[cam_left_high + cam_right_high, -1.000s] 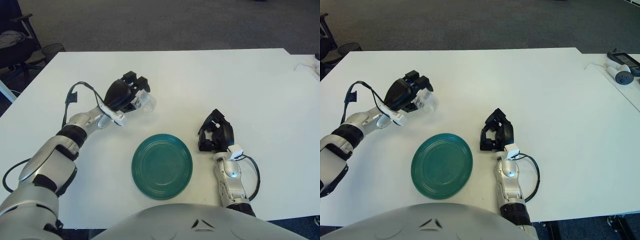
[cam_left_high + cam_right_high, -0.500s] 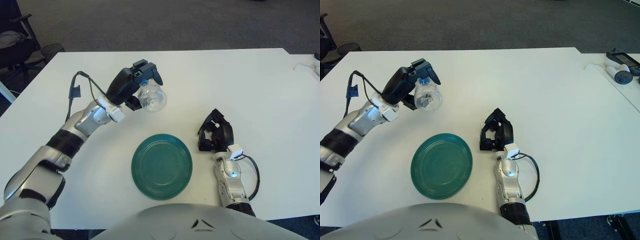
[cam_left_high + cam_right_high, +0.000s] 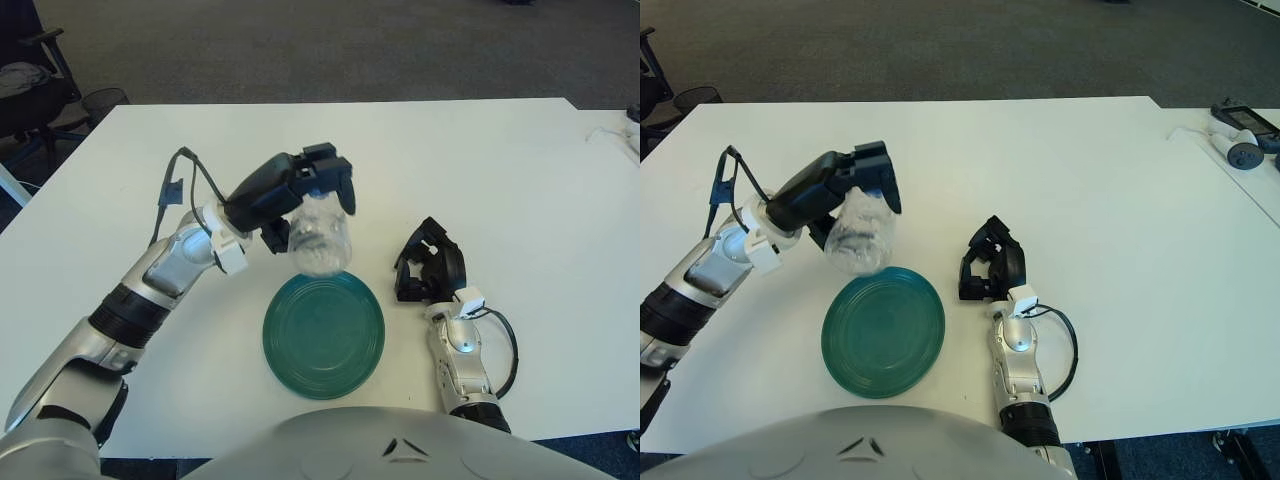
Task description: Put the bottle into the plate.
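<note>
Left hand [image 3: 300,190]: I grip the clear crumpled plastic bottle [image 3: 320,238] from the side, held in the air over the far rim of the round teal plate [image 3: 324,332], ready to lower.
Right hand [image 3: 430,265]: idle right of the plate, fingers curled, empty.
Surface: white table [image 3: 480,170]; grey carpet beyond.

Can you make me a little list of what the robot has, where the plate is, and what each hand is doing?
Held thing: clear bottle, in the air, bottom end tipped up
Holder: left hand, fingers wrapped round the bottle's top
Plate: green plate, bare, on the white table, just below the bottle
Bottle in plate: not yet
Right hand: right hand, idle, just right of the plate
Far right: small devices at the table's edge
</note>
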Controlling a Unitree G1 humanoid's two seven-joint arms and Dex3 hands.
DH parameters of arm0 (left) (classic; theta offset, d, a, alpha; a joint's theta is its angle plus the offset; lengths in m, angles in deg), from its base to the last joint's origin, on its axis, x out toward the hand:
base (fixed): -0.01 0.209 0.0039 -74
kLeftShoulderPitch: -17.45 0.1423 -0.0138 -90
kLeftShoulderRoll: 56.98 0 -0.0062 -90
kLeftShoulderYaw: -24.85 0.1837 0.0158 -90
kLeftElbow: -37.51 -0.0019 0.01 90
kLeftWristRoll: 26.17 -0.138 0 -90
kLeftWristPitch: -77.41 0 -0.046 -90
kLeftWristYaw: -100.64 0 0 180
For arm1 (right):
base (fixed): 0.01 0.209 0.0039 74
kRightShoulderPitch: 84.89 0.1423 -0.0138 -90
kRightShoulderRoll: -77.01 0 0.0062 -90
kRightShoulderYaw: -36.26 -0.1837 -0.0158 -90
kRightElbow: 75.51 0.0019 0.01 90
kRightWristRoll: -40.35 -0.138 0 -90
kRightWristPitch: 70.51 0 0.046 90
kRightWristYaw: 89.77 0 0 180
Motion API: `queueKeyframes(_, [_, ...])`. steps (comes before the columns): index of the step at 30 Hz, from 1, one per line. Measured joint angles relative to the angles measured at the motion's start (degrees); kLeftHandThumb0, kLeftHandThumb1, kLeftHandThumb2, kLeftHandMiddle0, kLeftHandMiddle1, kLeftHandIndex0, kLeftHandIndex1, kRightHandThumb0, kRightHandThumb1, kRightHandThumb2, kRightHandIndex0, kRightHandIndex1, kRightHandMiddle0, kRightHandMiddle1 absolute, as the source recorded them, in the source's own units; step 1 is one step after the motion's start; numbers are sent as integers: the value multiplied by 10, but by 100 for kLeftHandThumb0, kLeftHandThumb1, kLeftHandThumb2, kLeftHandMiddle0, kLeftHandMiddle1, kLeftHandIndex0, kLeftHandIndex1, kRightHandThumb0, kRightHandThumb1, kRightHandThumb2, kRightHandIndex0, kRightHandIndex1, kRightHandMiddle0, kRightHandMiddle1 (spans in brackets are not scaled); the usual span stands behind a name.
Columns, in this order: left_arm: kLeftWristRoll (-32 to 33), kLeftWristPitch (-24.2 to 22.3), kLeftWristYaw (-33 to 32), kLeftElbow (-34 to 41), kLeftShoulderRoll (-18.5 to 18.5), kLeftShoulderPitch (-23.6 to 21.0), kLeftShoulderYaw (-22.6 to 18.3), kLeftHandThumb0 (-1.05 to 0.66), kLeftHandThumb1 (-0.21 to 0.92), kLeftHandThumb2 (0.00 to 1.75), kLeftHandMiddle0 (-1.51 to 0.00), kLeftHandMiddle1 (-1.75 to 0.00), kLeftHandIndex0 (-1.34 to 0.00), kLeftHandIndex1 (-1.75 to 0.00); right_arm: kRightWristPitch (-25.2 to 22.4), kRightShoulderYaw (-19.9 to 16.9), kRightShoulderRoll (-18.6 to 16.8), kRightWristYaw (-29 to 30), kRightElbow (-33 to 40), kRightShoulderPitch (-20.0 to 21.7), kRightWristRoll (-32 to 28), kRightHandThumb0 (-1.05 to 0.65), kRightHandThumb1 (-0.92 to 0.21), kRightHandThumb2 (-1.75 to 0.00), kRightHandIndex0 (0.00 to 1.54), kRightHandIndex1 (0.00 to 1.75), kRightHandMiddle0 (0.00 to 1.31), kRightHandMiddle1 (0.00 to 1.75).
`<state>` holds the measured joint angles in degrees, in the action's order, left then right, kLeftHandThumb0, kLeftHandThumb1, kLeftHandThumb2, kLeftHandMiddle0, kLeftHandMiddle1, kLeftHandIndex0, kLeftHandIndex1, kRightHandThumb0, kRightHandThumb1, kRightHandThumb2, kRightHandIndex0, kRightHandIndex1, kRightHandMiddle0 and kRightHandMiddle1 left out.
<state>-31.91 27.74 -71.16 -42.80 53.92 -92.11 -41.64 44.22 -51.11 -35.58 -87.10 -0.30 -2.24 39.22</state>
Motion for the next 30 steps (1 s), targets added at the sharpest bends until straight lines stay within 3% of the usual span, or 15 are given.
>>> queueKeyframes(6, [7,-21,73,41,-1,37,1,0,-3,169,-87,-170,-65,-175,3,4,0,29,-1,-2,23,0,10,-174,95,163,70,175])
queueKeyframes(12, [-73,21,85,-29,-40,40,3,0,-3,170,-89,-169,-65,-175,20,9,0,48,-2,-5,42,0,9,-175,94,165,70,175])
queueKeyframes(17, [-198,79,37,-79,-75,38,-3,0,-8,174,-92,-167,-69,-175,24,12,0,55,2,-5,48,0,7,-174,91,168,68,175])
queueKeyframes(23, [-342,148,-67,-99,-94,39,-35,0,-10,175,-95,-164,-70,-175,10,14,0,60,2,-5,49,0,6,-172,91,166,67,175])
queueKeyframes(30, [-380,186,-96,-96,-92,45,-38,0,-8,175,-92,-170,-68,-175,9,14,1,63,1,-6,48,0,6,-170,95,160,67,175])
